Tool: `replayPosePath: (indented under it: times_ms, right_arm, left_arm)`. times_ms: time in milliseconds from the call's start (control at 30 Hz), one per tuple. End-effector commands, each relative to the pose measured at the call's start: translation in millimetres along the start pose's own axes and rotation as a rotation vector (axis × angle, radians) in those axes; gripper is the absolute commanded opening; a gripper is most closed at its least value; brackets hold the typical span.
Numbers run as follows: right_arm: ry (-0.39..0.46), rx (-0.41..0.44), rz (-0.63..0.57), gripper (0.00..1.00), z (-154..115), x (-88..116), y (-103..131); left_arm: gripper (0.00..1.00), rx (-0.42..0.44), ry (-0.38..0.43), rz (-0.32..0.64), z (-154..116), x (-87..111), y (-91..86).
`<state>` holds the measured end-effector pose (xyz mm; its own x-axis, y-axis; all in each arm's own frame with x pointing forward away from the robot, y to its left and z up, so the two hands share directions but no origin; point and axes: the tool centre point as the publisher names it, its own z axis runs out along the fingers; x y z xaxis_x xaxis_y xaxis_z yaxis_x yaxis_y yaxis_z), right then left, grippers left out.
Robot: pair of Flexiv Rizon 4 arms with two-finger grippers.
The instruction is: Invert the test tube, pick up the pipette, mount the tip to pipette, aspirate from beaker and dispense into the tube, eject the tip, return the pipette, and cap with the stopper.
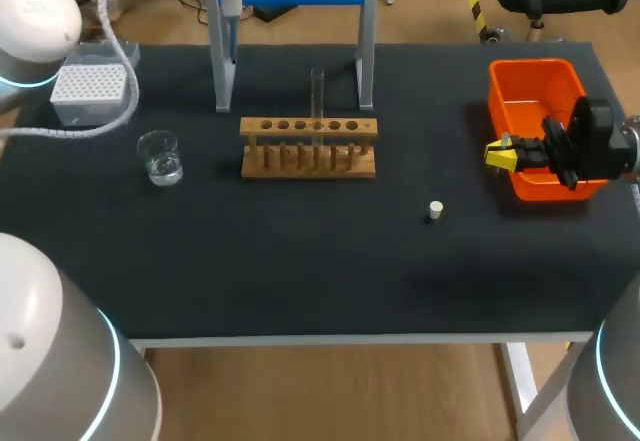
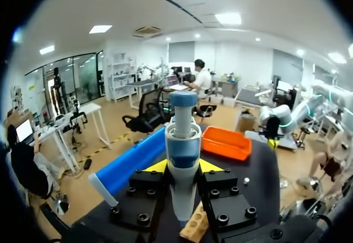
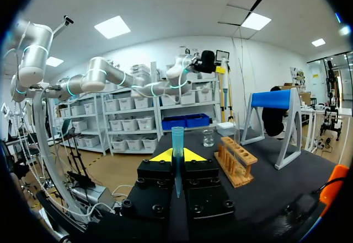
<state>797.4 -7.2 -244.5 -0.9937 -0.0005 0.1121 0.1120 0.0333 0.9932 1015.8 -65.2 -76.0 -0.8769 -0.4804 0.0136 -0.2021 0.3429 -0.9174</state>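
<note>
Our left fingers (image 2: 156,167) are closed on the pipette (image 2: 182,155), which they hold upright above the far side of the surface (image 1: 300,261). Our right fingers (image 3: 161,156) clamp a blue tip (image 3: 177,144) at the orange bin (image 1: 530,86). The test tube (image 1: 317,91) stands upright in the wooden rack (image 1: 308,161). The beaker (image 1: 160,157) sits left of the rack. The stopper (image 1: 435,210) lies to the rack's right, well apart.

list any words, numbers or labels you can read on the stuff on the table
None can be read.
The pipette, beaker, wooden rack, tip box and orange bin show no legible print; any fine markings are too small to tell.
</note>
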Motion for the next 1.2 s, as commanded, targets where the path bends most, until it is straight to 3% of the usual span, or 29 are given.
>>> replayPosePath:
  times_ms: [33,1200]
  right_arm:
    - [0.002,0.001,0.0,0.0,-1.1,0.2,0.0]
    - [0.002,0.001,0.0,0.0,-1.1,0.2,0.0]
  left_arm:
    - [0.0,0.022,0.063,0.019,-7.8,1.5,3.6]
    - [0.0,0.034,0.071,0.024,-14.5,2.8,3.8]
